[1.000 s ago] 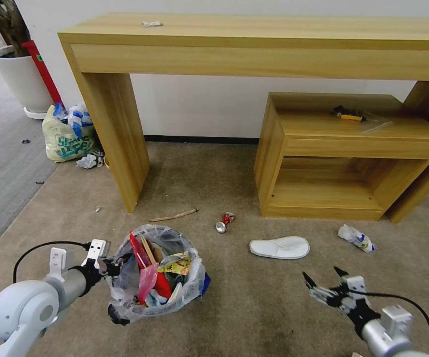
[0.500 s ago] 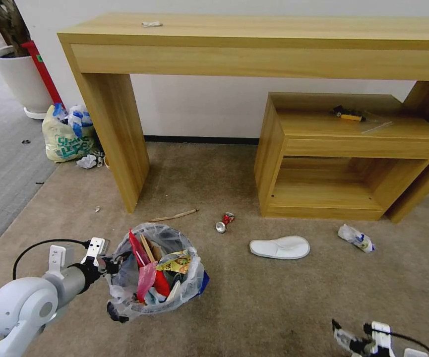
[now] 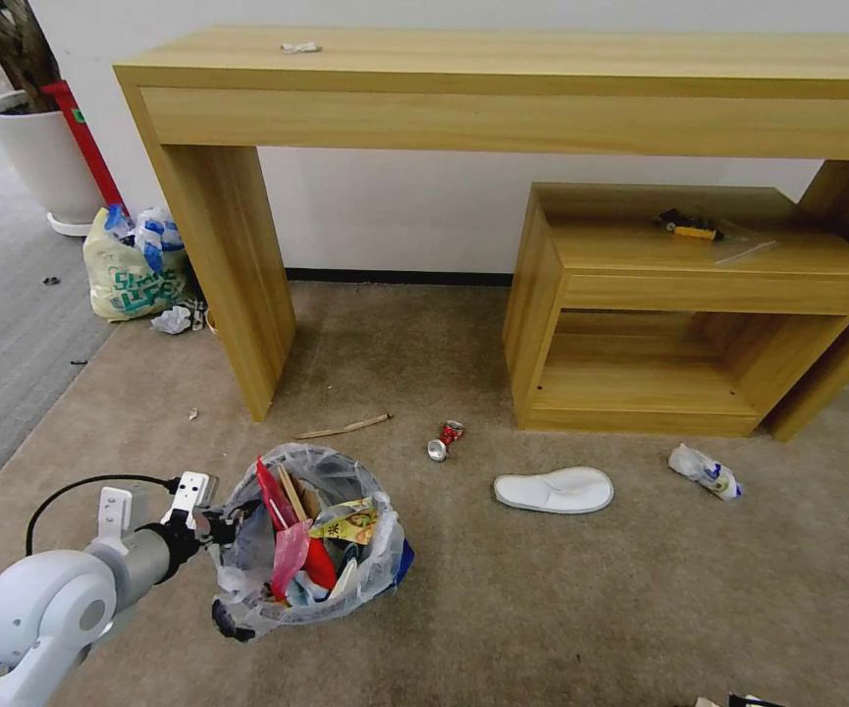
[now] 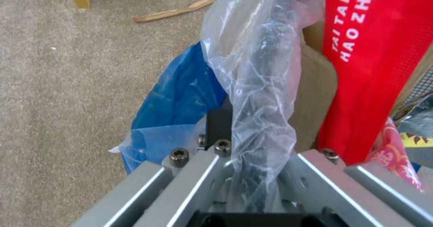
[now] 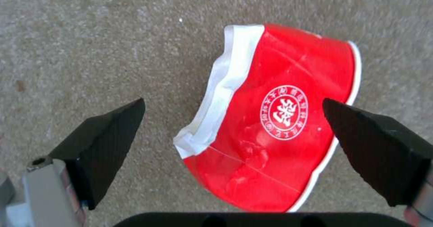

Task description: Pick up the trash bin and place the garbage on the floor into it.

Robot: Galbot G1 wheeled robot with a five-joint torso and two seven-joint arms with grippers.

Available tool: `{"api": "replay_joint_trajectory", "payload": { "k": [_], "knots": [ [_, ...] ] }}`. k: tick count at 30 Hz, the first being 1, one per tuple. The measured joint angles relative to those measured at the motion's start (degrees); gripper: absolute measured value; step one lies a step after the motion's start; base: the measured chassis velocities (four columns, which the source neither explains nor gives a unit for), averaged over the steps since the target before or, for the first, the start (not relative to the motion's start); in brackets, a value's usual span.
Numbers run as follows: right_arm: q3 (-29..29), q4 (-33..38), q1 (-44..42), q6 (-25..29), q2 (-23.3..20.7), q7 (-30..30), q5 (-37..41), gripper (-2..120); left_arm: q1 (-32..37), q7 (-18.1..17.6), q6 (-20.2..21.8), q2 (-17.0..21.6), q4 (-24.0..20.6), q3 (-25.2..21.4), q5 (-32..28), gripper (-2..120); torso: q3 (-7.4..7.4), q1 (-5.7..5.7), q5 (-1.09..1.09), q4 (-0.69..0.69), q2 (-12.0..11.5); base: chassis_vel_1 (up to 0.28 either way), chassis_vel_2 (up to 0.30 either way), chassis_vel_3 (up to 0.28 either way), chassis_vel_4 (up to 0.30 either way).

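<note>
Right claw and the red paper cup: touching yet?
Apart. In the right wrist view the open right claw frames the flattened red paper cup on the carpet, with carpet showing between the left fingertip and the cup.

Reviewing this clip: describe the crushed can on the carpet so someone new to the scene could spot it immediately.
Start at the low wooden shelf unit under the long wooden table. Just off its front left corner, on the tan floor, lies the crushed can. It is the small red and silver metal piece, between the thin wooden stick and the white slipper.

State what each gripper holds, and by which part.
Left gripper grips the trash bin by its bag-lined rim. Right gripper, open above a red paper cup, holds nothing.
</note>
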Motion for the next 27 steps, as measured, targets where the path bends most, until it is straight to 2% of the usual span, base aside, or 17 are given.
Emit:
{"api": "replay_joint_trajectory", "payload": {
  "k": [10,13,14,17,18,21,22,24,27],
  "knots": [
    [-0.2,-2.0,3.3,-1.6,-0.1,3.6,6.2,98,0.3,-0.1,0.0,0.1,-0.3,0.0,0.2,0,0.00,0.01,0.00,0.00,0.0,0.000,0.000,0.000,0.000],
    [-0.4,-2.6,4.2,-2.3,-0.2,5.1,8.9,88,0.5,-0.1,0.0,0.1,-0.4,-0.1,0.3,0,0.00,0.01,0.00,0.00,0.0,0.000,0.000,0.000,0.000],
    [-0.4,-2.6,4.2,-2.3,-0.2,5.1,8.9,88,0.5,-0.1,0.0,0.1,-0.4,-0.1,0.3,0,0.00,0.01,0.00,0.00,0.0,0.000,0.000,0.000,0.000],
    [-0.7,-3.3,5.0,-2.3,-0.2,5.8,9.9,75,0.6,-0.1,0.0,0.1,-0.6,-0.2,0.4,0,0.00,0.01,0.00,0.00,0.0,0.000,0.000,0.000,0.000],
    [-0.7,-3.3,5.0,-2.3,-0.2,5.8,9.9,75,0.6,-0.1,0.0,0.1,-0.6,-0.2,0.4,0,0.00,0.01,0.00,0.00,0.0,0.000,0.000,0.000,0.000],
    [-0.8,-3.7,5.3,-2.2,-0.4,6.0,10.0,59,0.7,-0.1,0.0,0.1,-0.7,-0.2,0.4,0,0.00,0.01,-0.01,0.00,0.0,0.000,0.000,0.000,0.000],
    [-0.8,-3.7,5.3,-2.2,-0.4,6.0,10.0,59,0.7,-0.1,0.0,0.1,-0.7,-0.2,0.4,0,0.00,0.01,-0.01,0.00,0.0,0.000,0.000,0.000,0.000],
    [-0.8,-3.9,5.4,-1.8,-0.5,5.9,10.0,48,0.7,-0.1,0.0,0.1,-0.8,-0.2,0.4,0,0.00,0.01,-0.01,0.00,0.0,0.000,0.000,0.000,0.000],
    [-0.8,-4.1,5.5,-1.4,-0.5,5.9,9.8,39,0.8,-0.1,0.0,0.1,-0.8,-0.2,0.4,0,0.00,0.01,-0.01,0.00,0.0,0.000,0.000,0.000,0.000]
  ]
}}
